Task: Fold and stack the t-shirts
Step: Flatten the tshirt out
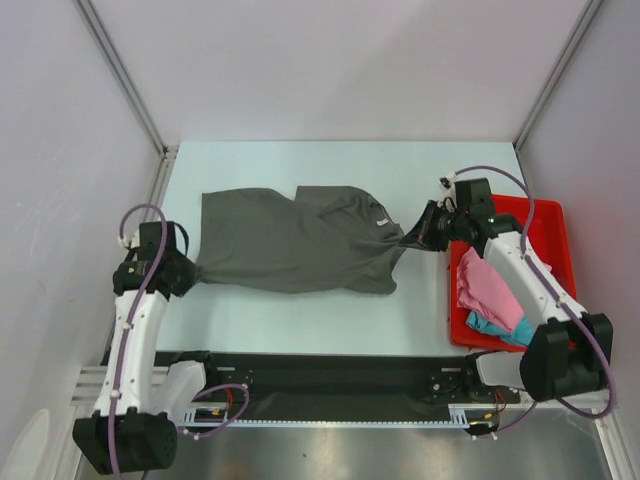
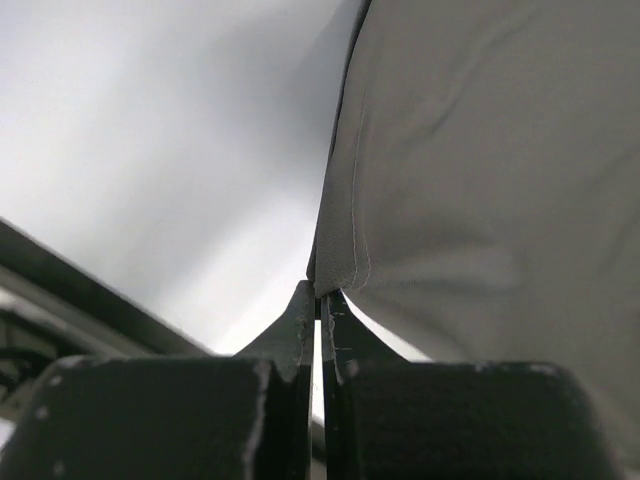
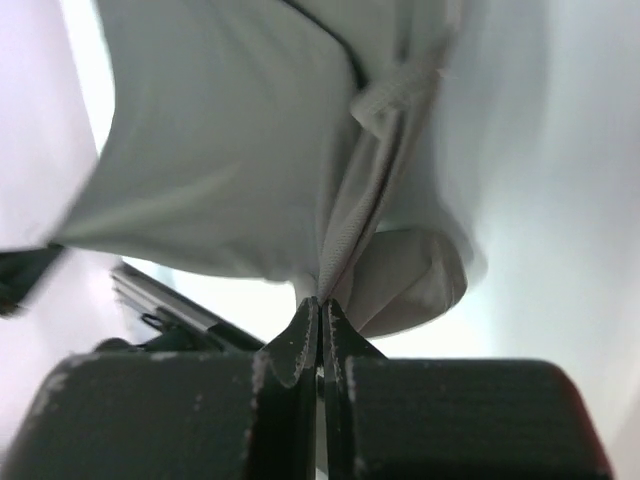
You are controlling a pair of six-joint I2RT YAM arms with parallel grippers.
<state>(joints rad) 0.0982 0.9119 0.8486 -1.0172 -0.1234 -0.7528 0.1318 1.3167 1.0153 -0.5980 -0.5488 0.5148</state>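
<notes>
The grey shirt point(image 1: 300, 245) lies stretched across the middle of the table point(image 1: 300, 330), pinched at both ends. The left hand point(image 1: 188, 275) is closed tight on its left edge. The right hand point(image 1: 415, 238) is closed tight on a bunched corner at its right end, just beside the red tray point(image 1: 556, 215). The pink shirt point(image 1: 488, 292) and the blue shirt point(image 1: 492, 328) lie crumpled in that tray, the blue one partly under the pink.

The step in hand looks like spreading the grey shirt flat before the first fold. To do it well, both hands should draw apart evenly, so the cloth goes taut. That should smooth out the rumpled overlap near the middle and the gathered right end. The right grip sits on a narrow bunch, so a hard tug could pull it free; a gentle, steady drag is the safer choice.

Only the top view shows the whole shirt, its wrinkles and the tray, but it shows the grips only from afar. The left wrist view shows the fingertips point(image 2: 300, 312) meeting on a stitched hem point(image 2: 355, 250) with hardly any gap. The right wrist view shows that hand's tips shut on a ribbed edge point(image 3: 340, 240), with folds of cloth spreading to either side.
</notes>
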